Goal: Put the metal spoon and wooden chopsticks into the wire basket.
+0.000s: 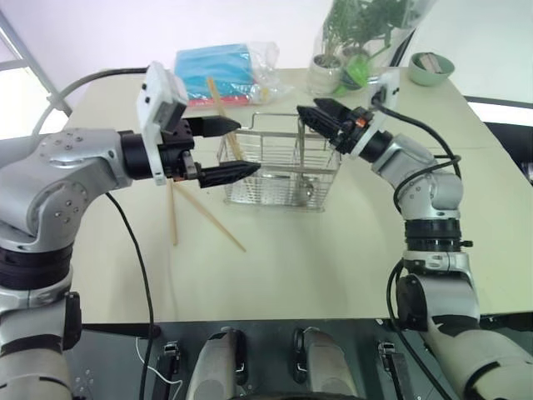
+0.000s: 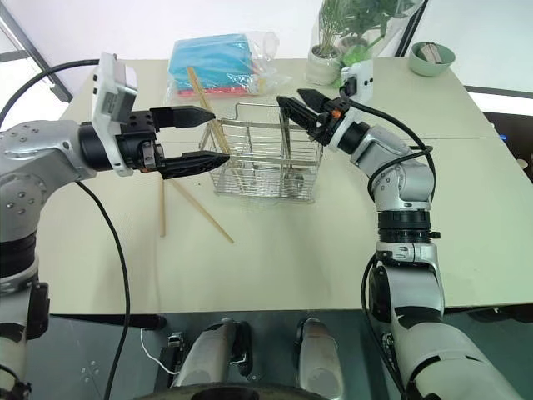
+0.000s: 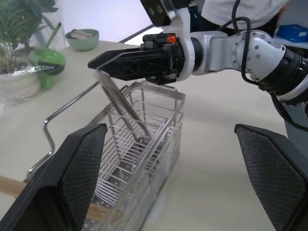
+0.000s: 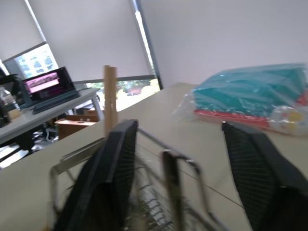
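Note:
The wire basket [image 1: 279, 171] stands mid-table. The metal spoon [image 3: 120, 103] stands tilted inside it, bowl down, its handle top just under my right gripper [image 1: 312, 112]. That gripper hovers over the basket's right half, open, with nothing between its fingers [image 4: 120, 163]. Two of the wooden chopsticks [image 1: 223, 117] lean upright in the basket's left end. Two more chopsticks [image 1: 208, 218] lie on the table left of the basket. My left gripper [image 1: 229, 150] is open at the basket's left end, well above the rim, its fingers either side of the leaning chopsticks.
A blue packet in a clear bag [image 1: 215, 68] lies behind the basket. A potted plant in a plastic wrap [image 1: 350, 46] and a green bowl [image 1: 430, 68] stand at the back right. The table's near edge [image 1: 275, 317] runs below the basket.

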Tool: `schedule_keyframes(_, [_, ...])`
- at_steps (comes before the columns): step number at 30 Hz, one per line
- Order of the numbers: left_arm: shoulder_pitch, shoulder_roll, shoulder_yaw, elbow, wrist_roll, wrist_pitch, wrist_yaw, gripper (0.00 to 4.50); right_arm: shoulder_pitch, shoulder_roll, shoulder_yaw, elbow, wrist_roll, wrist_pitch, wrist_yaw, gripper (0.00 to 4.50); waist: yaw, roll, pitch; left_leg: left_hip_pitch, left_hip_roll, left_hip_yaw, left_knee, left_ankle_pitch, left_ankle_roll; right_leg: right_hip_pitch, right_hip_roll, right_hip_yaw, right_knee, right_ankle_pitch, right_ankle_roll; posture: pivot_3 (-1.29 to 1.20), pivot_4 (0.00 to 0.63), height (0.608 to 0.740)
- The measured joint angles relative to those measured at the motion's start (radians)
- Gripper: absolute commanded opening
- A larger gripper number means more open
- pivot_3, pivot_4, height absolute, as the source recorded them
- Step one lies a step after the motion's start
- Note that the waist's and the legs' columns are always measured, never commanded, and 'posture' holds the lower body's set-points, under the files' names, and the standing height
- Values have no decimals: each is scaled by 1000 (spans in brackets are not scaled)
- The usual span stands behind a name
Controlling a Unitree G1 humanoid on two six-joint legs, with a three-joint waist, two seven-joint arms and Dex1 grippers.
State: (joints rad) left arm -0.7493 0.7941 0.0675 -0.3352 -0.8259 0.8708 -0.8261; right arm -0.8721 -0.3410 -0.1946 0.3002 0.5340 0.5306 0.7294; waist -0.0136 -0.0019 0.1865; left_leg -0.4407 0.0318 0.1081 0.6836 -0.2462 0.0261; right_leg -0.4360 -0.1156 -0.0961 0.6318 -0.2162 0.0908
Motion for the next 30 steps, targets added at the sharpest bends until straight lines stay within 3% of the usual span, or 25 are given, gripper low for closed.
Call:
schedule_keyframes(10, [-6,2,40,9,-3,17,37,4500,-103,-132,-22,56,6,5,66,4469,1,0,0,-1,0,0,0,0,0,-1,0,0,0,0,0,0,150,715])
schedule_keyframes(16, [-47,-33,184,65,-8,143,320,4500,-229,-372,-12,21,104,152,364,4469,2,0,0,-2,0,-1,0,-1,2,-2,0,0,-1,0,0,0,150,715])
schedule_keyframes(19, [-83,-66,263,103,15,280,531,4500,-200,-450,-6,-94,190,261,494,4469,0,-1,0,-1,0,-1,0,-3,5,-1,0,0,0,0,0,0,150,715])
schedule_keyframes(24, [-130,-139,360,152,114,568,801,4500,-26,-529,28,-315,276,354,613,4469,4,-2,0,-1,0,-1,0,-2,3,-1,-1,0,0,0,0,0,150,715])
schedule_keyframes(30, [-119,-163,352,246,241,645,866,4500,119,-544,33,-421,296,362,617,4469,11,-4,0,-1,0,-1,0,-1,0,-1,-1,0,0,0,0,0,150,715])
